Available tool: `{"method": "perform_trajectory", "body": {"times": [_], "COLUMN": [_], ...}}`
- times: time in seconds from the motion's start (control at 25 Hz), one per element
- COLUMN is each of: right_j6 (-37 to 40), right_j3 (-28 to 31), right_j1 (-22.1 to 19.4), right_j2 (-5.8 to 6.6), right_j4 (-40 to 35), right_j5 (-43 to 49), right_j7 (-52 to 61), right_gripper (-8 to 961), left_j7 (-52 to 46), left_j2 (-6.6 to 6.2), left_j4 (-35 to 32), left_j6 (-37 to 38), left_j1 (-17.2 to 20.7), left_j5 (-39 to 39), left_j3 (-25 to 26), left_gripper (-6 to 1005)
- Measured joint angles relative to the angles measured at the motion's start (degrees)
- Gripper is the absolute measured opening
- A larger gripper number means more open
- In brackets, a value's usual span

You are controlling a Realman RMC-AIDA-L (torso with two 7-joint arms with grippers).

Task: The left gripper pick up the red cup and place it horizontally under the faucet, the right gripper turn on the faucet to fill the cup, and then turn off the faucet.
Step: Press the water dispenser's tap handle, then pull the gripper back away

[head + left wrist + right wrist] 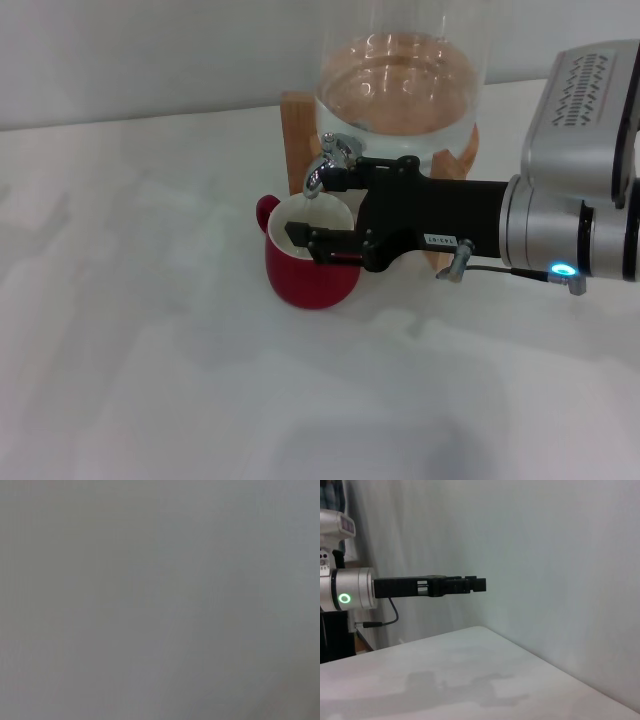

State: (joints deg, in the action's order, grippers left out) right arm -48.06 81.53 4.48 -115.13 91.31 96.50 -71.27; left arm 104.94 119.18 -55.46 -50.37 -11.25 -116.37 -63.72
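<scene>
White worktop (150,380) spread wide; clear glass water dispenser in a wooden stand (400,90) at twelve o'clock. Right tool (312,210) reaching in from three o'clock, jaws spread, upper against the chrome faucet (328,165), gripping nothing. Squat dark-red ceramic cup (310,265) upright beneath, catching. Left tool (470,585) parked aloft, jaws open, empty.

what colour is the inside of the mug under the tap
Cream-white inside the squat dark-red ceramic mug; the head view shows it best.
</scene>
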Motion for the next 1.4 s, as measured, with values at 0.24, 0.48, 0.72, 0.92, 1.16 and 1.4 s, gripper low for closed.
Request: {"method": "perform_trajectory", "body": {"times": [0.24, 0.48, 0.72, 0.92, 1.16, 1.4], "right_j6": [0.0, -0.1, -0.1, -0.4, -0.7, -0.7], "right_j3": [0.3, 1.3, 1.5, 1.9, 3.0, 3.1], "right_j1": [0.0, -0.2, -0.4, -0.5, -0.5, -0.5], "right_j2": [0.0, 0.0, 0.08, 0.09, 0.09, 0.11], "right_j4": [0.0, -0.2, -0.3, -0.3, -0.9, -1.0], "right_j5": [0.0, 0.0, 0.0, 0.0, -0.7, -0.8], "right_j7": [0.0, 0.2, 0.4, 0.4, 0.3, 0.2], "right_gripper": [721, 721, 722, 722, 722, 722], "left_j7": [0.0, 0.0, 0.0, 0.0, -0.8, -1.5], "left_j2": [0.0, 0.0, 0.0, 0.0, -0.01, -0.08], "left_j4": [0.0, 0.0, 0.0, 0.0, 0.0, -0.1], "left_j6": [0.0, 0.0, 0.0, 0.0, 0.0, 0.0], "left_j1": [0.0, 0.0, 0.0, 0.0, 0.0, 0.0], "left_j5": [0.0, 0.0, 0.0, 0.0, 0.1, 0.3], "left_j3": [0.0, 0.0, -0.1, -0.1, -0.2, 0.0], "left_gripper": [888, 888, 888, 887, 887, 887]}}
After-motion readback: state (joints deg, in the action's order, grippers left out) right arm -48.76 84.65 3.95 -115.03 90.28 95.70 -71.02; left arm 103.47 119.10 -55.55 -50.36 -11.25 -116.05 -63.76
